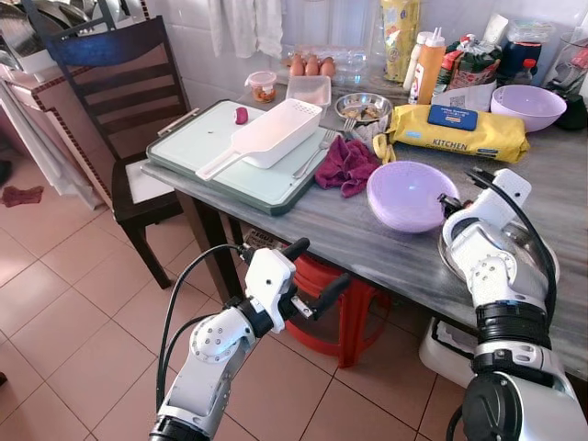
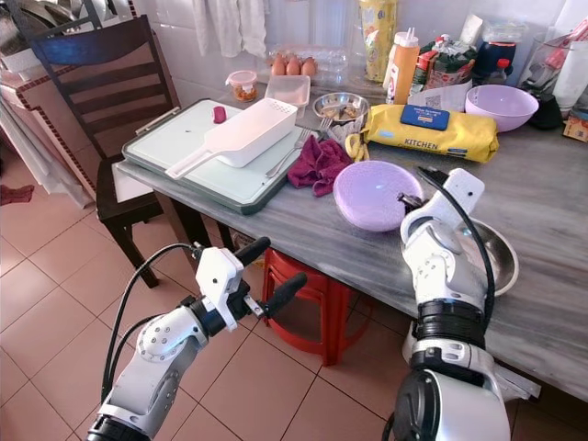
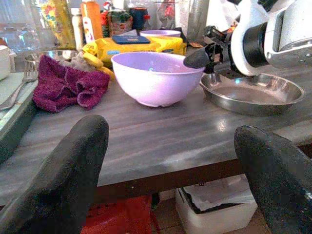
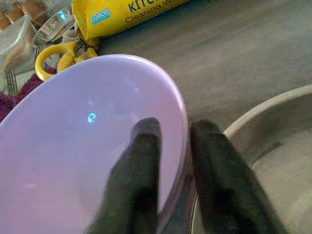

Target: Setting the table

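Left tool (image 1: 312, 276): open and empty, in front of the surface's near edge, waiting.
Right tool (image 4: 170, 161): fingers pinch the bowl's rim, one inside, one outside, likely to lift it.
Bowl (image 1: 407, 195): lilac, near the surface's (image 1: 386, 248) front edge, just beside the steel plate (image 3: 253, 92).
Red cloth (image 1: 346, 164): between bowl and tray (image 1: 197, 147).
Yellow pack (image 1: 459, 131): toward the far edge.

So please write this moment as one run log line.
right tool: pinching lilac bowl rim | left tool: open, off the table | steel plate: beside bowl
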